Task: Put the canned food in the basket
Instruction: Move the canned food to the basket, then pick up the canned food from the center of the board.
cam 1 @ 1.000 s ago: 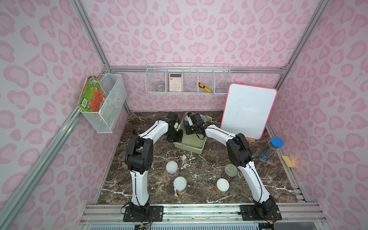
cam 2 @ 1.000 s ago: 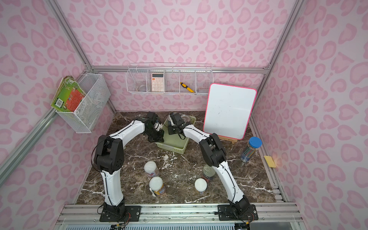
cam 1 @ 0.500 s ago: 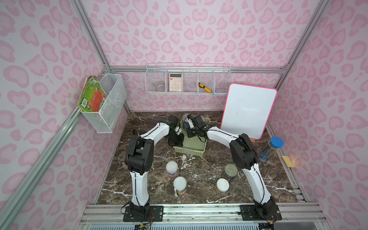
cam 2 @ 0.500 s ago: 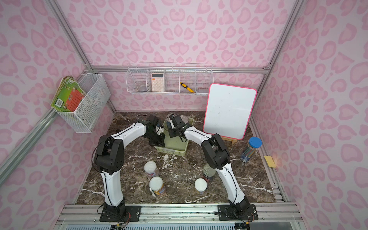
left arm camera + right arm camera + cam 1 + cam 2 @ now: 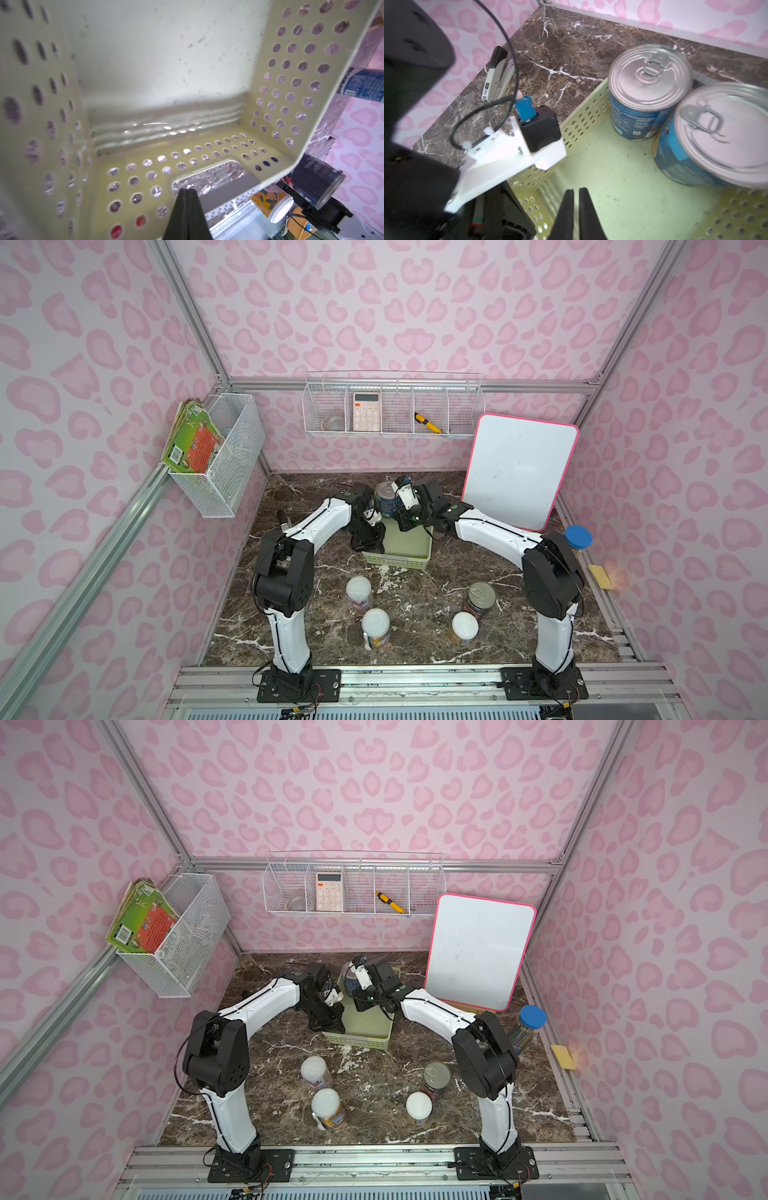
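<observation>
Right wrist view, Sam: one blue can (image 5: 649, 83) touching a second can (image 5: 716, 135), both standing in the basket (image 5: 583, 116)! Over the basket floor, the right end effector (image 5: 576, 190) is parted just a crack, holding nothing.

Copy, Jo. On the left wrist view, the left end effector (image 5: 187, 190) is pinched together on the basket, tips by the handle slot. In a top view, three white-lid cans (image 5: 359, 587) (image 5: 376, 620) (image 5: 464, 624) and a dark can (image 5: 481, 593) stand loose toward the table (image 5: 419, 605) front edge.
</observation>
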